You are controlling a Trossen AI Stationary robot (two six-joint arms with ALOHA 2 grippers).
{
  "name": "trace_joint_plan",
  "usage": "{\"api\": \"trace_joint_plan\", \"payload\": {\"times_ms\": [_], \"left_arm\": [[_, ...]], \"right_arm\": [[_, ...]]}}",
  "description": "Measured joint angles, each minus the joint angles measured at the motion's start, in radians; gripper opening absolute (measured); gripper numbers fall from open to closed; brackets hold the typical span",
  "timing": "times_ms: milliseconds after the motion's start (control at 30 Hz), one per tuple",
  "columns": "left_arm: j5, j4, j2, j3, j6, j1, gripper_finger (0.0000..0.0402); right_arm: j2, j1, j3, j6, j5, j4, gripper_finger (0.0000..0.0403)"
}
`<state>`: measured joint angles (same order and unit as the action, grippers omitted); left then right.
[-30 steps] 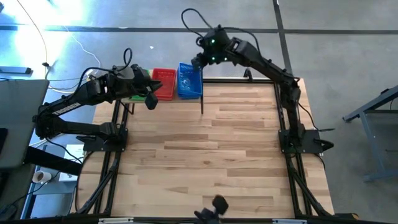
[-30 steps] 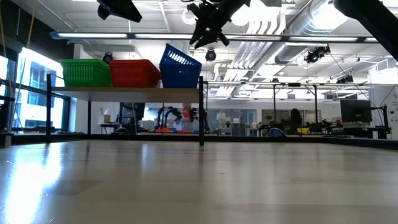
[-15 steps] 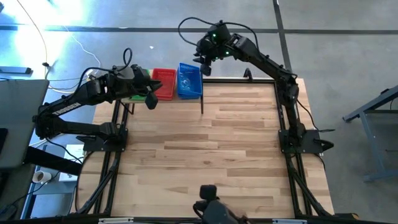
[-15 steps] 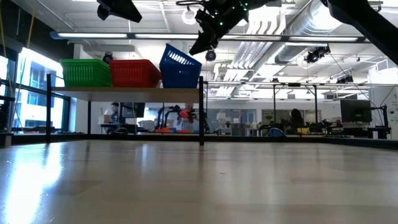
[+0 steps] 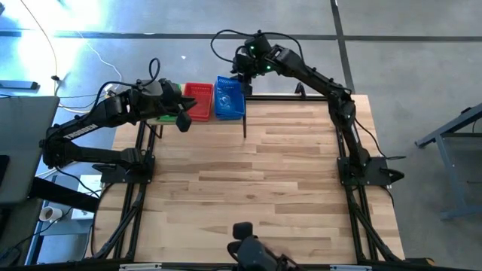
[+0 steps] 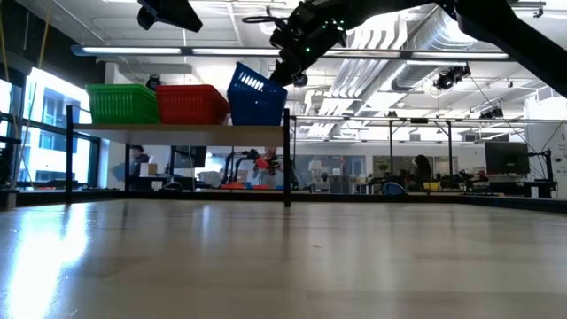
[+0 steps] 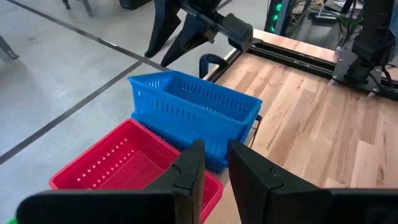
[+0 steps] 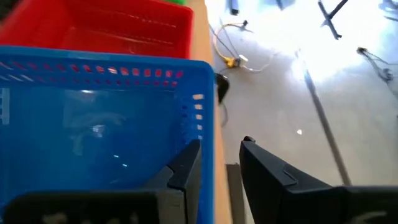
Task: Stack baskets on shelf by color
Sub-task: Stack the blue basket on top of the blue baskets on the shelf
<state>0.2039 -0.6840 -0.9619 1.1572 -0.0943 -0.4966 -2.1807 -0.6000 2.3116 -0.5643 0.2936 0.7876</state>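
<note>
Baskets sit in three colour stacks along the shelf (image 6: pixel 195 131), and the one that matters is the top blue basket (image 5: pixel 230 98), which rests tilted on the blue one beneath it instead of nesting flat. The right gripper (image 5: pixel 242 70) hangs just above that basket's far short end, at the outer corner of the shelf. In its wrist view its fingers (image 8: pixel 186 169) are spread a little with nothing between them, and the blue rim lies directly below and slightly to one side of the gap. The basket's long axis runs straight away from this gripper toward the table, so I'd judge that any nudge or regrip has to come down over the near short wall. The left gripper (image 5: pixel 181 119) waits high over the other end of the shelf, above the green basket (image 6: pixel 121 103) and beside the red basket (image 5: pixel 197 98). Its fingers (image 7: pixel 189 169) are a narrow slit apart and empty. The blue stack lies ahead of it beyond the red one, so the right arm is clearly the nearer
</note>
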Motion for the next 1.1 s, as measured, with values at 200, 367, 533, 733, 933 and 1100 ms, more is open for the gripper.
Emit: {"api": "trace_joint_plan", "payload": {"times_ms": [200,367,533,733,933,1100], "left_arm": [[0.000,0.000,0.000,0.000,-0.008,-0.001,0.0062],[0.001,0.000,0.000,0.000,-0.008,-0.001,0.0062],[0.001,0.000,0.000,0.000,-0.008,0.000,0.0062],[0.001,0.000,0.000,0.000,-0.008,0.000,0.0062],[0.001,0.000,0.000,0.000,-0.007,-0.001,0.0062],[0.001,0.000,0.000,0.000,-0.008,-0.001,0.0062]], "right_arm": [[-0.018,0.000,0.000,0.011,0.032,0.009,0.0097],[-0.034,0.001,0.000,0.014,-0.005,-0.009,0.0097],[-0.048,0.001,0.000,0.014,0.001,0.005,0.0097],[-0.056,0.001,0.000,0.014,0.002,0.015,0.0096],[-0.057,-0.002,0.000,0.014,0.002,0.008,0.0074],[-0.058,-0.002,0.000,0.014,0.002,0.009,0.0069]]}}
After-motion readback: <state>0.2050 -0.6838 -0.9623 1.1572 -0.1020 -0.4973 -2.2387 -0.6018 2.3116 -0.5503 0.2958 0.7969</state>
